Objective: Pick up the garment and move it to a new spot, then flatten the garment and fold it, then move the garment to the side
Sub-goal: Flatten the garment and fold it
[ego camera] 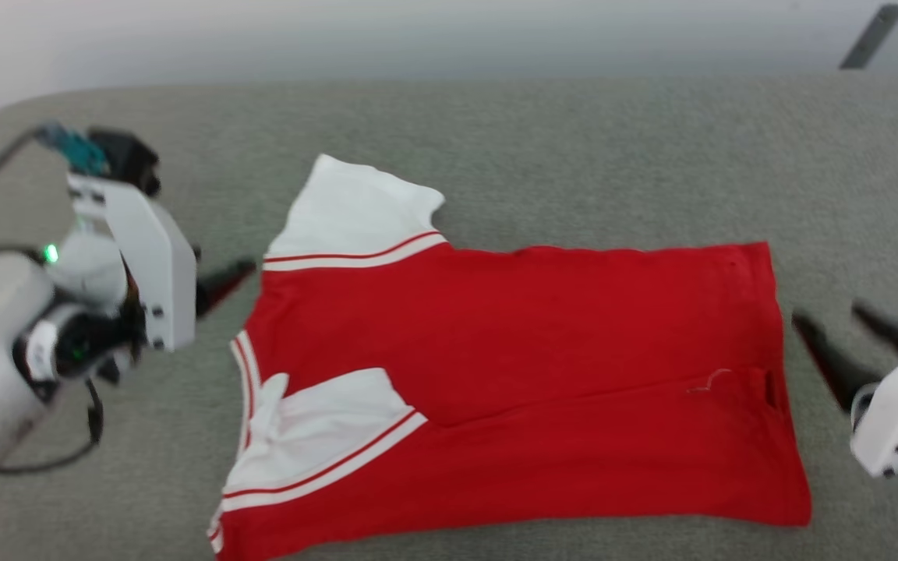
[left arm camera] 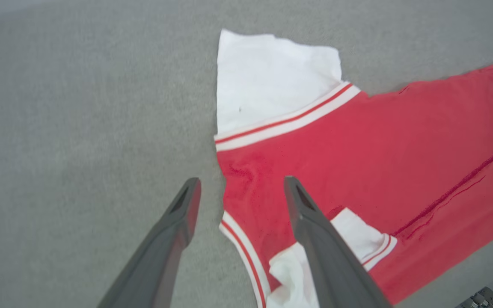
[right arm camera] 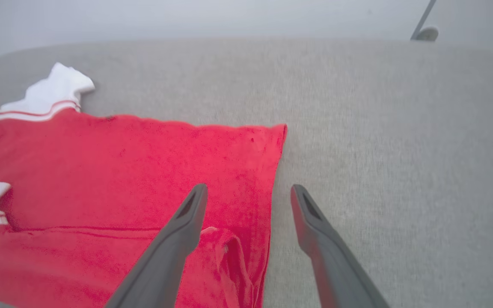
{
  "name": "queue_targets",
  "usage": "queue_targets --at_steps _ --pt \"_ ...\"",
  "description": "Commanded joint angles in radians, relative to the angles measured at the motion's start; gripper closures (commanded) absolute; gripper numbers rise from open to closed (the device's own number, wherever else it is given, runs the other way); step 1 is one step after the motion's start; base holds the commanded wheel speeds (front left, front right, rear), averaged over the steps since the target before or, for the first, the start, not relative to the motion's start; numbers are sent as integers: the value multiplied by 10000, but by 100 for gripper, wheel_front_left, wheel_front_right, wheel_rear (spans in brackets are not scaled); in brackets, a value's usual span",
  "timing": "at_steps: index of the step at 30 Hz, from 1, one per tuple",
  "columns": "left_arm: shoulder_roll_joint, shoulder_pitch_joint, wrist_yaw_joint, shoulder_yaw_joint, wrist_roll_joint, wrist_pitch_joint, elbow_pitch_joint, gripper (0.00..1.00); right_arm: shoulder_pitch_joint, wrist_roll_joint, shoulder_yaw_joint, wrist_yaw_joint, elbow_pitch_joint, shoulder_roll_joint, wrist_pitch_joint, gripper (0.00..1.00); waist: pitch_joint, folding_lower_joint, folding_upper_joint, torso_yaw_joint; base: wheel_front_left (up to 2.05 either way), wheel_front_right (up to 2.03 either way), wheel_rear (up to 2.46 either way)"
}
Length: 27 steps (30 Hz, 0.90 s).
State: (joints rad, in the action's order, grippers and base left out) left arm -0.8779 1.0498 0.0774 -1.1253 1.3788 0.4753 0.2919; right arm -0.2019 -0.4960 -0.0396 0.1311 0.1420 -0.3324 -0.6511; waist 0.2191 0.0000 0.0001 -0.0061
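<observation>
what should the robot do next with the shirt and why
Probably lower both arms to pinch the far long edge and fold it toward the robot. The garment lies flat on the grey surface, and its near side appears folded over already, while the far white sleeve sticks out. The left end effector at the collar end and the right end effector at the hem are open and hold nothing.

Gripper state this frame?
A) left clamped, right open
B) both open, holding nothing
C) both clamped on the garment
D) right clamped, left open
B: the left gripper and the right gripper both have their fingers spread wide with no cloth pinched between them, and the garment lies loose on the grey surface.
</observation>
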Motion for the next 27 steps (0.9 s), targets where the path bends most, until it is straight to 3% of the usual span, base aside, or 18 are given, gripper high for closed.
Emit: queue_targets --at_steps 1,6,11,19,27 --pt "80 140 -122 36 -133 -129 99 0 -155 93 32 -8 100 101 357 0 370 0 -1 -393 0 0 0" --pt "403 853 -644 251 -703 -868 1119 0 -588 810 378 -8 683 339 2757 0 879 0 -1 -880 0 0 0" --pt "693 1535 -1045 377 -1162 -1380 2319 0 -737 1406 715 -8 1034 616 4491 0 1502 0 -1 -1326 0 0 0" --pt "1142 2621 -1599 365 -1474 -1204 3970 0 -632 1661 1010 -8 949 1131 5184 0 2403 0 -1 -1902 0 0 0" --pt "1494 3240 -1916 -100 -1569 216 5143 0 -739 1619 1046 -8 846 1360 5210 0 2855 0 -1 -2110 0 0 0"
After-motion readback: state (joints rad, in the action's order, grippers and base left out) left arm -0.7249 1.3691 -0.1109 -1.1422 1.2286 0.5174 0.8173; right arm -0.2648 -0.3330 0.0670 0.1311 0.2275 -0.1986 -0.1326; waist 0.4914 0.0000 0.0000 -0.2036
